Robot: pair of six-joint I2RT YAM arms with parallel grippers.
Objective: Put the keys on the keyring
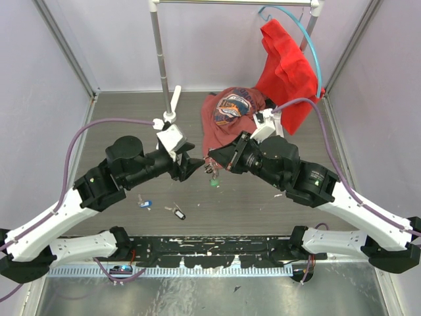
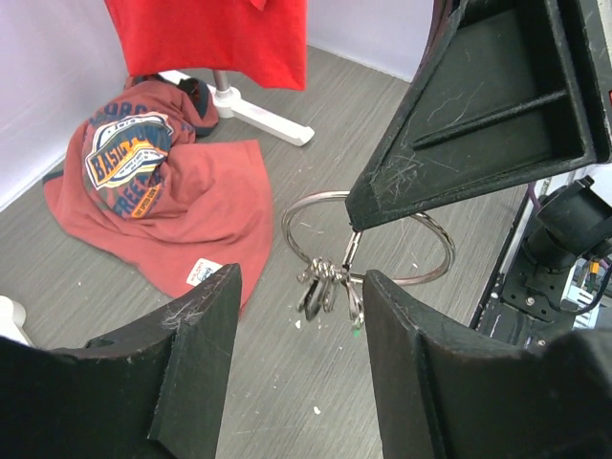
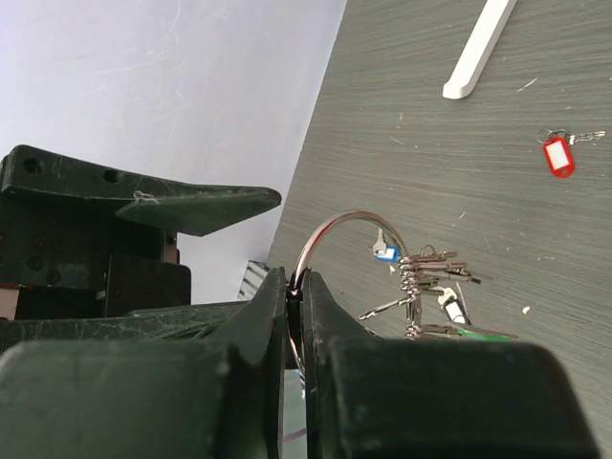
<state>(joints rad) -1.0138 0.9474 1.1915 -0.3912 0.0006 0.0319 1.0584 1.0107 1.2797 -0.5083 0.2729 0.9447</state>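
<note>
1. Nearest the arm bases, two loose keys lie flat on the surface [image 1: 250, 212]: a blue-tagged key [image 1: 145, 204] and, just beside it, a black-and-white key [image 1: 177, 212]. Both sit well apart from the ring. We read the black-and-white key's long axis as slanted, its dark head toward the near right and its blade toward the far left, though it is small in view.
2. Farther in, the left claw [image 2: 301, 292] stands partly open with nothing between its fingers, and it faces the ring.
3. Just beyond, the right claw [image 3: 296, 287] is closed tight on the wire of the keyring [image 3: 330, 222] and holds it above the surface. The ring stands on edge, arching up out of the grip with its plane across the seam between the fingers. The threaded keys [image 3: 430, 273] bunch on the side away from the grip, blades hanging down, and the green tag [image 1: 214, 183] dangles lowest.
4. We judge the step in hand to be presenting the ring for threading, with the loose keys not yet on it. The next move likely calls for the left claw to close at the ring.
5. Farthest back, a T-shirt [image 1: 230, 108] lies crumpled at the foot of a rack [image 1: 158, 52].
</note>
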